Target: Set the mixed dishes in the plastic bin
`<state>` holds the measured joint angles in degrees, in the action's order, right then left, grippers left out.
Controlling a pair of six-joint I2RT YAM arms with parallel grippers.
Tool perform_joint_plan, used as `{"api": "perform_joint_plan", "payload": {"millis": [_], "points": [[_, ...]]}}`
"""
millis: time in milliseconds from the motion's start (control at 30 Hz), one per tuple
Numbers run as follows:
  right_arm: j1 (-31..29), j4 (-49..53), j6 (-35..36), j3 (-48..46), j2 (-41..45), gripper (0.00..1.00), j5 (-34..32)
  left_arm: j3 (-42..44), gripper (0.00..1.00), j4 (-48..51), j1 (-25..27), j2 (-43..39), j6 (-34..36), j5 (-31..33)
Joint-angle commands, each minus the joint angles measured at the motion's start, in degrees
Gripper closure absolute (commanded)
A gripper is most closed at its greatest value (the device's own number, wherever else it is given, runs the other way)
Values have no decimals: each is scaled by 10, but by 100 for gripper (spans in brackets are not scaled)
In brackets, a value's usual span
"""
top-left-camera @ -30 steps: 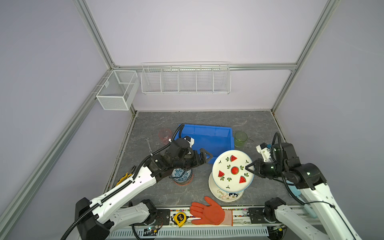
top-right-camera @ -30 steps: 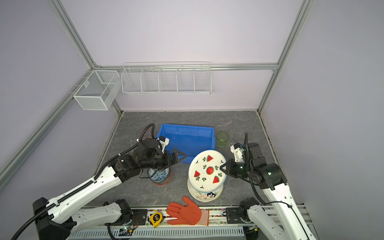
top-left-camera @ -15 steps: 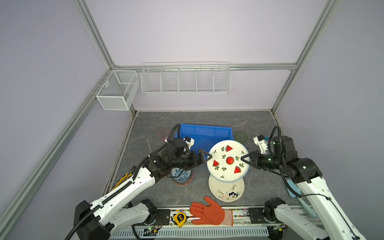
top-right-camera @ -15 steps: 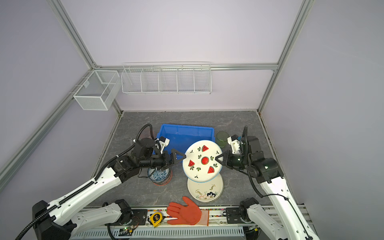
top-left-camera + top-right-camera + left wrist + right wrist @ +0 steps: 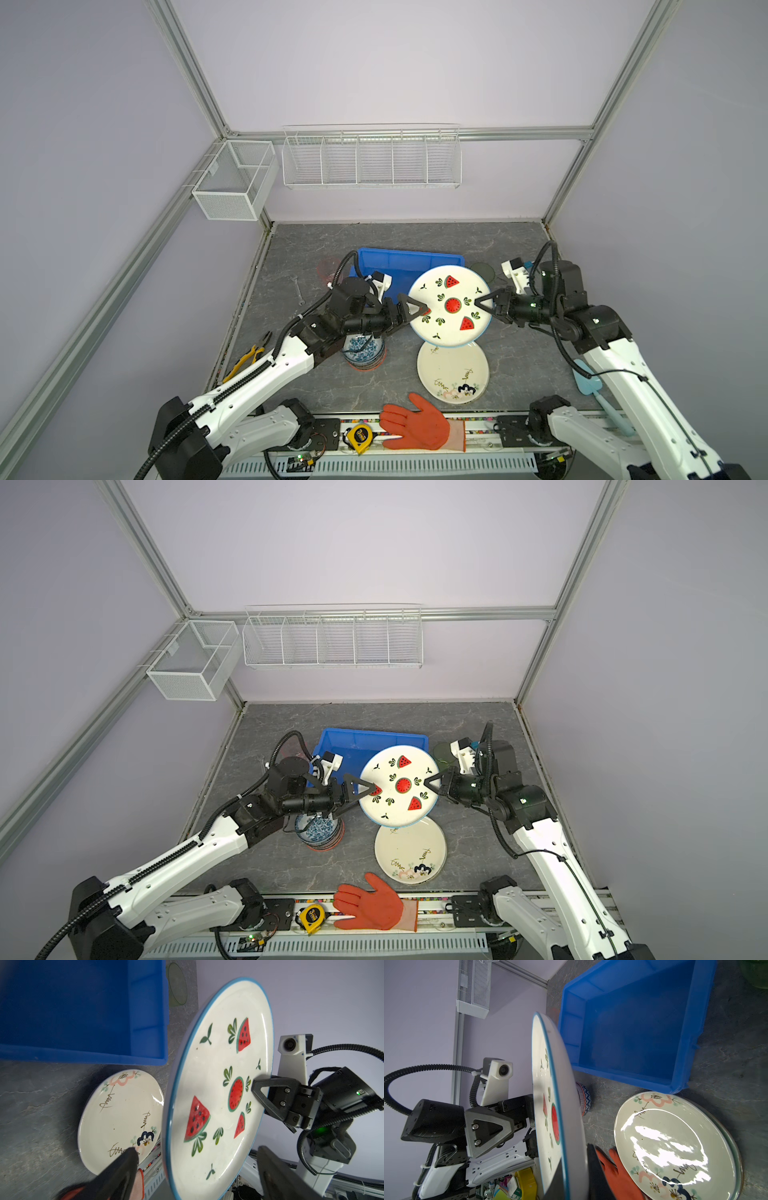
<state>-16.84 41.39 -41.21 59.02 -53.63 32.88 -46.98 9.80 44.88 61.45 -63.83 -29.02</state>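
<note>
The watermelon-print plate (image 5: pixel 451 305) (image 5: pixel 399 785) hangs tilted in the air over the near right corner of the blue plastic bin (image 5: pixel 411 255) (image 5: pixel 374 734). My right gripper (image 5: pixel 480 303) (image 5: pixel 575 1176) is shut on its right rim. My left gripper (image 5: pixel 415 311) (image 5: pixel 195 1159) stands open, one finger on each side of the plate's left rim (image 5: pixel 170 1167), not pressing it. The bin (image 5: pixel 83 1057) is empty. A floral cream plate (image 5: pixel 453 372) (image 5: pixel 675 1147) lies on the table below. A stack of bowls with a blue one on top (image 5: pixel 363 351) sits under my left arm.
A pink cup (image 5: pixel 330 268) stands left of the bin and a green cup (image 5: pixel 482 270) right of it. An orange glove (image 5: pixel 419 424) and a yellow tape measure (image 5: pixel 359 434) lie at the front edge. Pliers (image 5: pixel 249 357) and a wrench (image 5: pixel 298 289) lie at the left.
My right gripper has lifted the watermelon plate off the floral plate and carried it toward the bin. My left gripper has stayed nearly in place as the plate's left rim came to it, and narrowed a little.
</note>
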Motion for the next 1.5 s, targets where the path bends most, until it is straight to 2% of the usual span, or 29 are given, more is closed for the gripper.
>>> {"api": "perform_joint_plan", "payload": {"millis": [0,167,567,867,1167,1467], "points": [[6,-80,-16,17,-2,94,56,16,15,-54,-4,3,-37,-3],[10,-99,-19,17,-10,93,69,25,22,-84,-4,11,-58,-1],[14,-137,-30,4,-23,93,94,61,47,-173,-5,8,-123,34],[13,-157,-38,-7,-27,93,105,60,52,-201,-12,19,-139,45],[13,-170,-42,-15,-37,94,114,61,62,-209,-24,21,-143,49],[12,-183,-42,-16,-58,93,120,64,81,-214,-28,16,-145,51]]}}
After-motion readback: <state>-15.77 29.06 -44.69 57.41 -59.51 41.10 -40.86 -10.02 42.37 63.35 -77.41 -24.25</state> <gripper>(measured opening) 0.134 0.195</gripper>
